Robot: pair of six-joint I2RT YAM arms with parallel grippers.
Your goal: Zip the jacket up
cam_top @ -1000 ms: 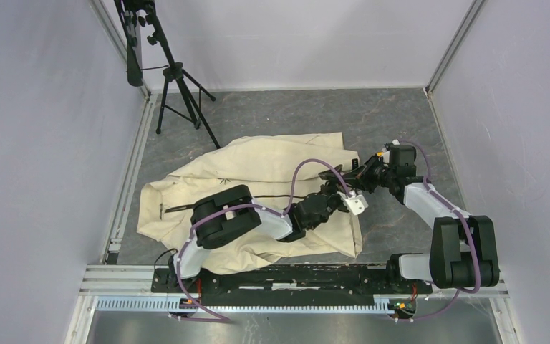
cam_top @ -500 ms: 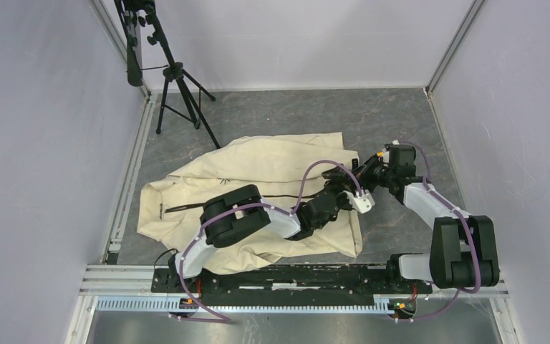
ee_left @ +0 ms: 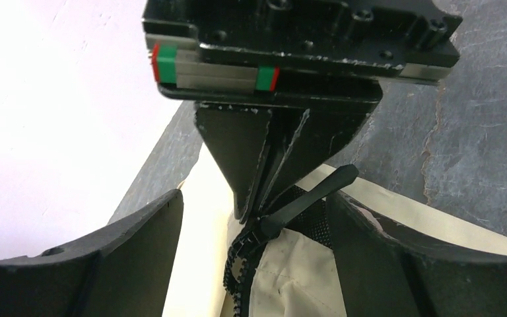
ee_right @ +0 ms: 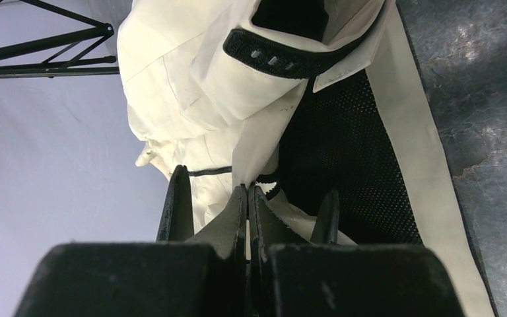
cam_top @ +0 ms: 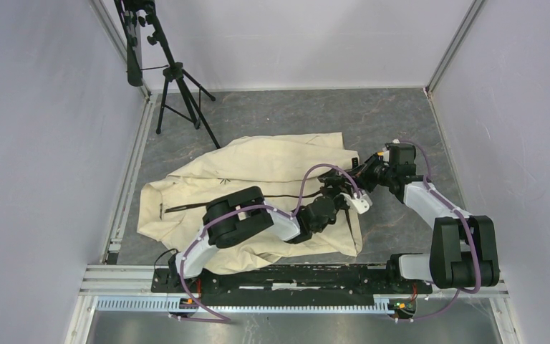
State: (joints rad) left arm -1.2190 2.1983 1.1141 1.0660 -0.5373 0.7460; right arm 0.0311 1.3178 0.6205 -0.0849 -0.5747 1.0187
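Cream jacket (cam_top: pixel 258 161), heavily wrinkled, lies spread on the grey table (cam_top: pixel 401 122), long side running left to right, roughly mid-view from above. Dark zipper (cam_top: pixel 186 206) runs along the front from the left end toward the right; its right stretch is hidden from above. Right-hand end is raised and open, with black mesh lining (ee_right: pixel 350 152) showing inside. Black strap (ee_right: pixel 284 56) with small pale studs there. Black teeth (ee_left: pixel 239 271) run down from the slider. Pull tab (ee_left: pixel 307 198) sticks out, tilted upward.
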